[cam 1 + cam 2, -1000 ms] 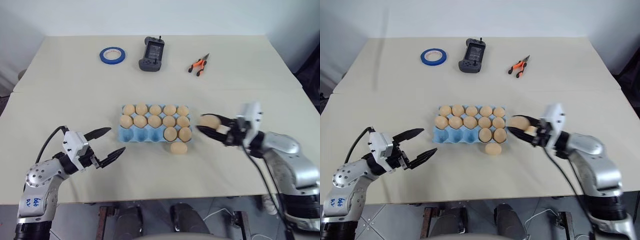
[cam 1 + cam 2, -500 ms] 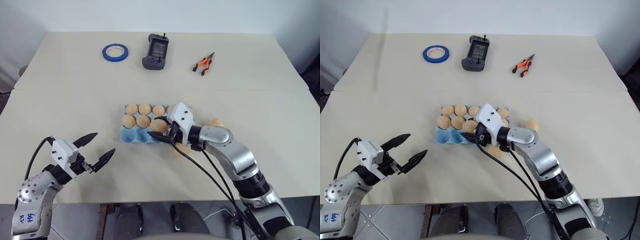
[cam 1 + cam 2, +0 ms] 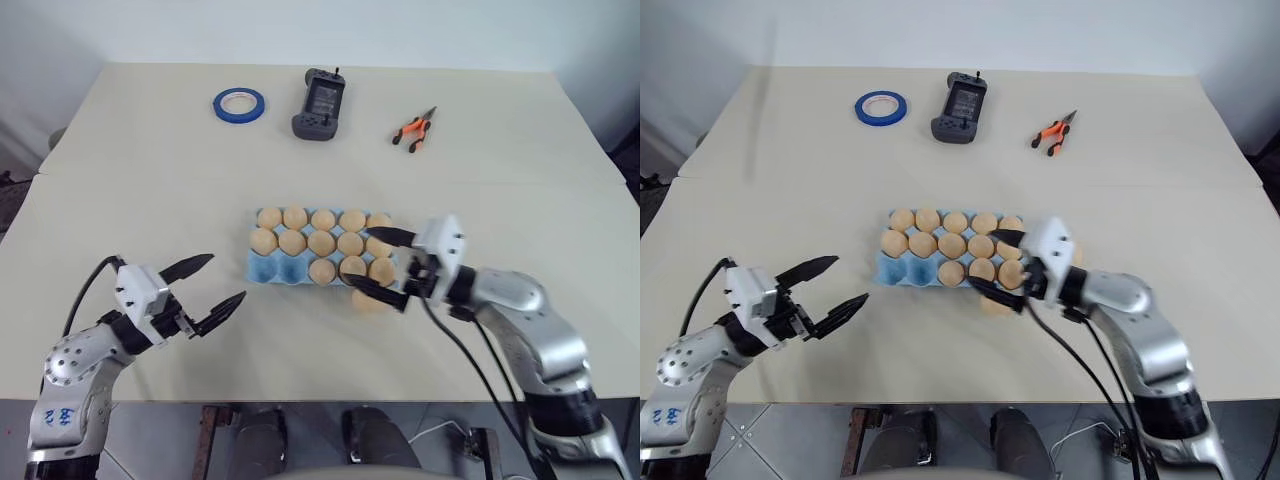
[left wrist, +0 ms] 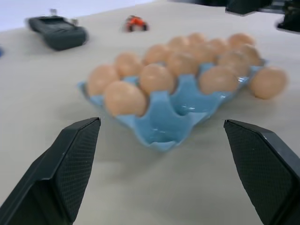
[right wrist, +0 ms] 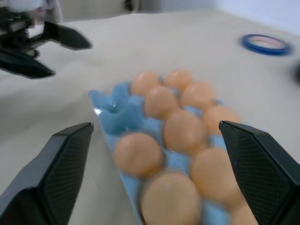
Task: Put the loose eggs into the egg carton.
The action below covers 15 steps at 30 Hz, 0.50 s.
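Observation:
The light blue egg carton (image 3: pixel 262 266) lies mid-table with tan eggs (image 3: pixel 321 243) in most cups. The two front cups at its left end are bare. One loose egg (image 3: pixel 368 300) rests on the table against the carton's front right corner, also seen in the left wrist view as the loose egg (image 4: pixel 268 83). My right gripper (image 3: pixel 360 257) is open over the carton's right end, its lower finger crossing just above the loose egg, with nothing between the fingers. My left gripper (image 3: pixel 228 277) hovers open and empty to the left of the carton, apart from it.
At the back of the table lie a blue tape roll (image 3: pixel 239 101), a dark handheld controller (image 3: pixel 320 103) and orange-handled pliers (image 3: pixel 414 127). A seam crosses the table behind the carton. The table's front edge runs close under both arms.
My right gripper carried an egg in over the carton, opened and left it in the front row, then drew back to the right. The left gripper stayed open. The camera shifted.

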Motion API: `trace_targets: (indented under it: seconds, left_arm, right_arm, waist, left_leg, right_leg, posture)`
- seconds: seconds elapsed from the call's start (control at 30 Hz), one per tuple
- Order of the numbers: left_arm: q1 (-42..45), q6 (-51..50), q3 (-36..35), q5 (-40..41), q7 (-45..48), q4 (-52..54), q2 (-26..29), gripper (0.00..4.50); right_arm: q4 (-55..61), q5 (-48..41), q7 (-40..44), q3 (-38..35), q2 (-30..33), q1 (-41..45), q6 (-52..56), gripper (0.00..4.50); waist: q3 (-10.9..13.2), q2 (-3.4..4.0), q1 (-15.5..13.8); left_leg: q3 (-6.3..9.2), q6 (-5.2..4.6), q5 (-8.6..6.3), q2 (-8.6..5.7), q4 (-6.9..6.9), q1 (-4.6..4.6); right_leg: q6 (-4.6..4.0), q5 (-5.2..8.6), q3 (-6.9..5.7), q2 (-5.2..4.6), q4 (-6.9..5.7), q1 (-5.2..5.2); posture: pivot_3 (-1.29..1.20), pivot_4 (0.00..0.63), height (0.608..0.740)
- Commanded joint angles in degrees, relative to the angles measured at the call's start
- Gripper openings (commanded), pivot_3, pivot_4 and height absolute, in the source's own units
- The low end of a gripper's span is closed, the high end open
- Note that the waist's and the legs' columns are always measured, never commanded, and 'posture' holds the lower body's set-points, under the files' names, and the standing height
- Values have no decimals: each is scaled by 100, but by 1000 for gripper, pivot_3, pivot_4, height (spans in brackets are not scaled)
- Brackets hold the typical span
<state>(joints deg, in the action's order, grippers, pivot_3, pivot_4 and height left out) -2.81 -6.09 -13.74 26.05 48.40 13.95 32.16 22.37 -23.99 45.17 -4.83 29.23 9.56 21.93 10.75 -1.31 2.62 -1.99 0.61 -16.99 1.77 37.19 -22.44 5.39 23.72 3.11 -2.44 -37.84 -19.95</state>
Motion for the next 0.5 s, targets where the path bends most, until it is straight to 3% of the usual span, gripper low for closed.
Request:
trace_targets:
  seconds: [0.03, 0.23, 0.5]
  left_arm:
    - [235, 143, 275, -104, 234, -101, 72, 4500]
    - [642, 173, 673, -219, 420, -393, 27, 4500]
    - [909, 218, 963, -183, 639, -561, -10, 4500]
  right_arm:
    - [102, 28, -213, -910, 58, -526, -736, 4493]
    - [-118, 27, -376, -1977, 56, -1629, -1241, 4493]
    - [-679, 124, -352, -2449, -149, -2665, -2110, 4493]
  waist:
    - [1, 2, 16]
    - [1, 2, 56]
    - [1, 2, 50]
  left_leg:
    - [-1, -1, 0, 0, 0, 5]
    - [-10, 3, 4, 4, -7, 37]
    - [-13, -4, 11, -1, -2, 41]
  right_leg:
    - [1, -1, 1, 0, 6, 8]
    - [2, 0, 7, 8, 7, 34]
    - [2, -1, 12, 3, 7, 44]
  posture:
    - [0, 150, 740]
    - [0, 150, 740]
    - [0, 150, 740]
